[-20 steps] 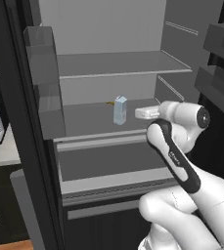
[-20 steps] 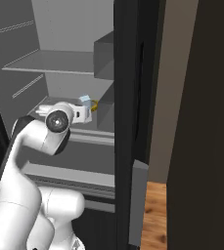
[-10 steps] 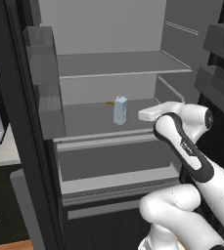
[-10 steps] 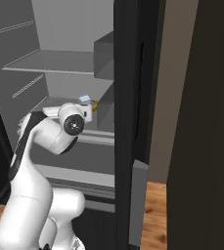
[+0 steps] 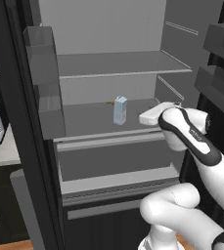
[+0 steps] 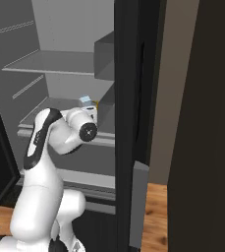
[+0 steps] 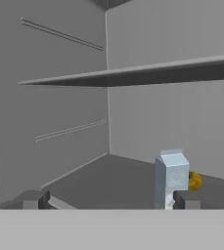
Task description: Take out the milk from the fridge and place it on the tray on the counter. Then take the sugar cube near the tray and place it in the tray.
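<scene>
The fridge (image 5: 99,29) stands open, showing its grey inside. On its middle shelf the milk (image 5: 120,110) stands upright, a pale blue-and-white carton. A small yellow banana (image 7: 194,180) lies just behind the milk (image 7: 172,177). My gripper (image 7: 109,202) is open, its fingertips (image 7: 33,200) wide apart with nothing between them. It hovers at shelf height, a little to the right of the carton in the left base view, hand (image 5: 150,115) pointing into the fridge. The right fingertip sits just in front of the carton's base. The tray and the sugar cube are out of view.
Translucent door bins (image 5: 44,73) hang on the open left door, and more bins (image 5: 220,63) sit on the right. An upper shelf (image 5: 118,66) spans above the milk. The dark door edge (image 6: 133,123) rises beside my arm. A strip of counter (image 5: 1,154) with an appliance lies left.
My forearm has swung right and higher in the left base view, while the hand stays beside the milk. The jaws remain wide open and the carton has not moved.
</scene>
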